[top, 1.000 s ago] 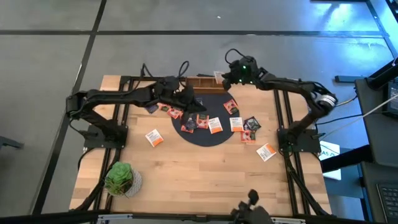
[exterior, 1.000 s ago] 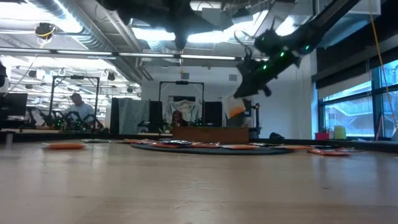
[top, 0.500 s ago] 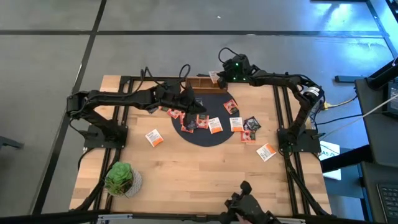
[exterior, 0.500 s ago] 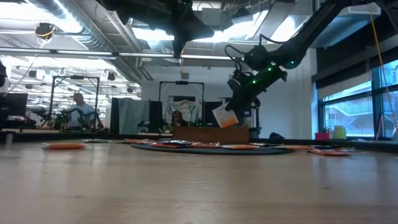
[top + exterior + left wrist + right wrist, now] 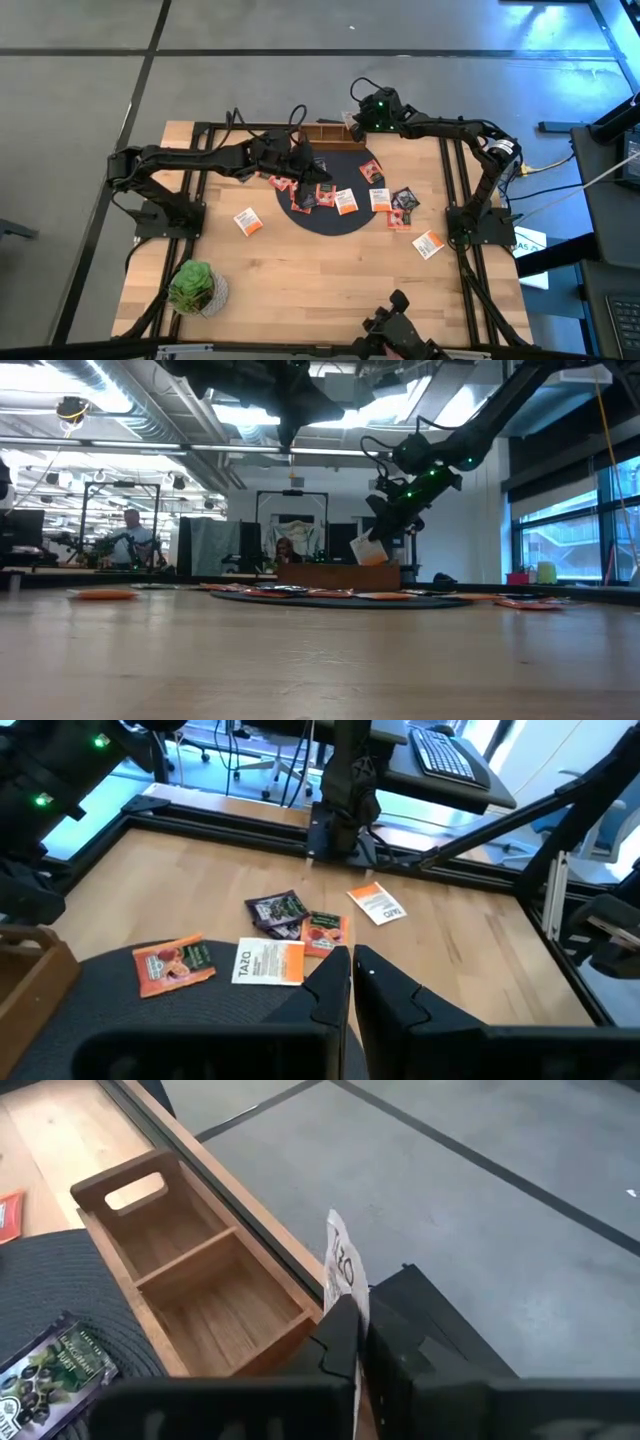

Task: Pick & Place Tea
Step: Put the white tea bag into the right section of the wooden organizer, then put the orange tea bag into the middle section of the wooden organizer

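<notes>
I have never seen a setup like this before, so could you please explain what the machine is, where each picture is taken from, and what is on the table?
These are two dark robot arms at a wooden table. One camera looks straight down, one sits at table height, and one rides on each wrist. Tea packets lie on and around a black round mat, and a green plant stands near a corner. The right gripper holds a white tea packet beside an open wooden box at the table's far edge. The left gripper is shut, holds nothing and hangs over the mat.
</notes>
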